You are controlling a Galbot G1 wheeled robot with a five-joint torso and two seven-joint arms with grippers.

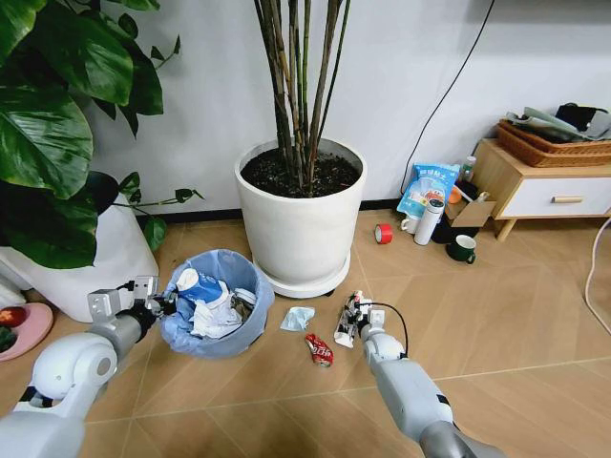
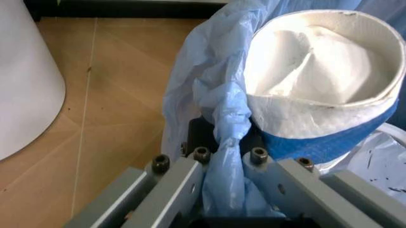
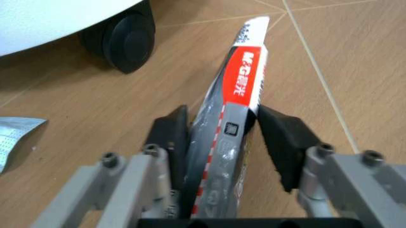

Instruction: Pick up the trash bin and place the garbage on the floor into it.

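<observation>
- While the left gripper (image 1: 164, 305) pinches the rim of the small round trash bin (image 1: 218, 301) lined with crinkly light blue plastic, standing on the tan chevron wood-look floor (image 1: 535, 315) beside the big white plant pot (image 1: 301, 215), the red crushed can (image 1: 319, 349) and light blue mask (image 1: 297, 318) lie between the arms.
- Left wrist view: fingers clamp bunched bag (image 2: 222, 142); thin plastic might slip or tear.
- Right wrist view: the right gripper (image 3: 222, 130) is closing on a white printed tube (image 3: 235, 109) with a red label; its slick, flattened body could slide out.

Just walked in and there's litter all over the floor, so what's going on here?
The robot is tidying up. Its left pincer is shut on the blue bag at the bin rim; the bin already holds some trash. Its right pincer has the printed tube between its fingers, low over the floor. A red can and a mask lie nearby.
</observation>
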